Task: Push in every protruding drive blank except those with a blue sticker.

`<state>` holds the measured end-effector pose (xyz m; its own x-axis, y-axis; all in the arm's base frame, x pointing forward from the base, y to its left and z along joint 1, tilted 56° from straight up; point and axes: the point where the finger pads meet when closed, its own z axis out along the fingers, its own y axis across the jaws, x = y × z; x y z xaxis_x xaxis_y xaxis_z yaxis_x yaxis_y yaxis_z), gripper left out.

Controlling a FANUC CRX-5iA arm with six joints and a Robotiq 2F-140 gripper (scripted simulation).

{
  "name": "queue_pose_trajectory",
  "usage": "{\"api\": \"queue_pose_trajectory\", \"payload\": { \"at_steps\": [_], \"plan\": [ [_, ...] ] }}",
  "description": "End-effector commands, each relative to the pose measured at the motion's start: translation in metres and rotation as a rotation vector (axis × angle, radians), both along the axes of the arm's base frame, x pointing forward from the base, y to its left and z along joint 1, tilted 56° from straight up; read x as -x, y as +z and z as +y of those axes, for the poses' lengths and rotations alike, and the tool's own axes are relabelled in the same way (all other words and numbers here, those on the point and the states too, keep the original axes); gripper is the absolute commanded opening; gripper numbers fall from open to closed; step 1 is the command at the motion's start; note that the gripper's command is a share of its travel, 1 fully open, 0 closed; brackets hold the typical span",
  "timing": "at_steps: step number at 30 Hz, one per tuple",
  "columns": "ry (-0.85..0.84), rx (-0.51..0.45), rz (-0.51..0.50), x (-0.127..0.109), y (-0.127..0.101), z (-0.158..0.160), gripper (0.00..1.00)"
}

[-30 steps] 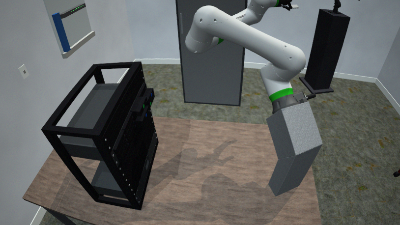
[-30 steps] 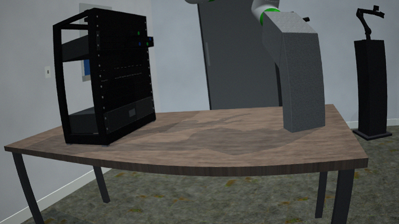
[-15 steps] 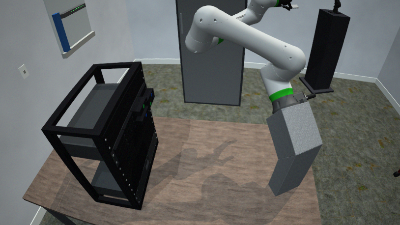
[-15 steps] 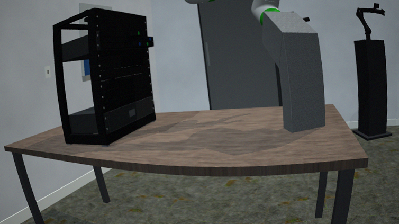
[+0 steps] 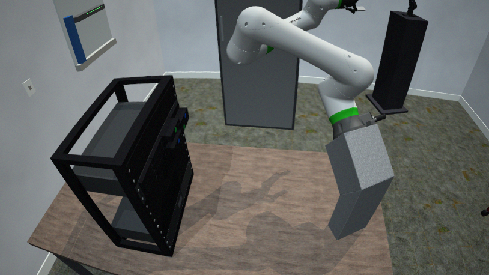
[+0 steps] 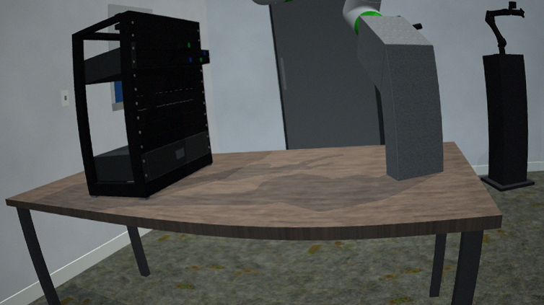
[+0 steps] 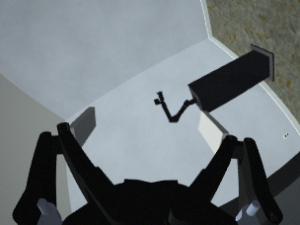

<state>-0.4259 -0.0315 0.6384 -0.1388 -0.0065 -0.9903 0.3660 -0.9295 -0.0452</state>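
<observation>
The black open-frame rack (image 5: 126, 160) stands on the left of the wooden table (image 5: 239, 208); it also shows in the exterior view (image 6: 144, 103). Near the top of its front, a few drive blanks (image 5: 176, 128) stick out (image 6: 201, 57). They bear small blue and green marks; I cannot tell which mark belongs to which blank. My gripper (image 7: 148, 118) is open and empty, raised high and facing the wall, far up and to the right of the rack. Only a bit of it shows at the top edge of the top view (image 5: 354, 6).
The arm's grey pedestal (image 5: 358, 178) stands on the table's right side. A black pillar (image 5: 398, 57) with a camera arm stands on the floor behind it. A grey door (image 5: 258, 65) is at the back. A wall panel (image 5: 85, 30) hangs above the rack.
</observation>
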Motion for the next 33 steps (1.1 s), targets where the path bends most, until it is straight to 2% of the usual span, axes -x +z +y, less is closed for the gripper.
{"api": "queue_pose_trajectory", "payload": {
  "at_steps": [1,16,24,31,33],
  "plan": [
    [0.003,0.001,-0.004,0.001,-0.002,-0.001,1.00],
    [0.041,0.015,-0.059,0.010,-0.024,-0.020,1.00],
    [0.084,0.029,-0.123,0.018,-0.051,-0.042,1.00],
    [0.136,0.043,-0.202,0.024,-0.083,-0.070,1.00],
    [0.136,0.043,-0.202,0.024,-0.083,-0.070,1.00]
  ]
}}
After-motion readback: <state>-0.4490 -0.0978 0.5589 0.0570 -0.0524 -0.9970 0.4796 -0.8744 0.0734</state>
